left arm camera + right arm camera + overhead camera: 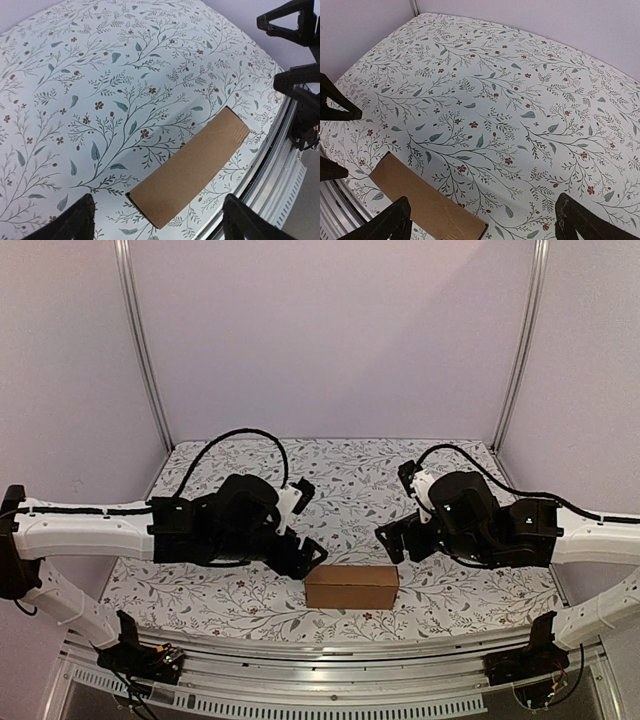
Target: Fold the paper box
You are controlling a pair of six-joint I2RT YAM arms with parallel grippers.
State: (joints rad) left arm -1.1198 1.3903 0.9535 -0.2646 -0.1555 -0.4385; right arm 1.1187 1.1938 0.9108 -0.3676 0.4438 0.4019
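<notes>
- Two black-and-white arms are reaching in from either side over a tabletop (340,465) covered in a leaf-and-flower print.
- On the left, the left claw (306,523) is hanging released. Its two black fingers are spread wide and grasping nothing. It is hovering just behind the box's left end.
- In that claw's own wrist view, its fingers (75,222) are showing in the bottom corners. The box is lying on a diagonal on the print below them, close to the metal rail (272,170) along the tabletop's near edge.
- In the middle, the paper box (351,586) is sitting folded. It is a plain brown, closed rectangular block lying flat on the tabletop near the front edge, with its long side running left to right. It is lying between the two claws and a little nearer to the arm bases than either.
- On the right, the right claw (398,508) is hanging released too, its fingers wide apart and gripping nothing. It is hovering just behind the box's right end.
- In the right wrist view, nearly the whole box is showing at the lower left, with the dark tips of the left claw poking in at the left edge.
</notes>
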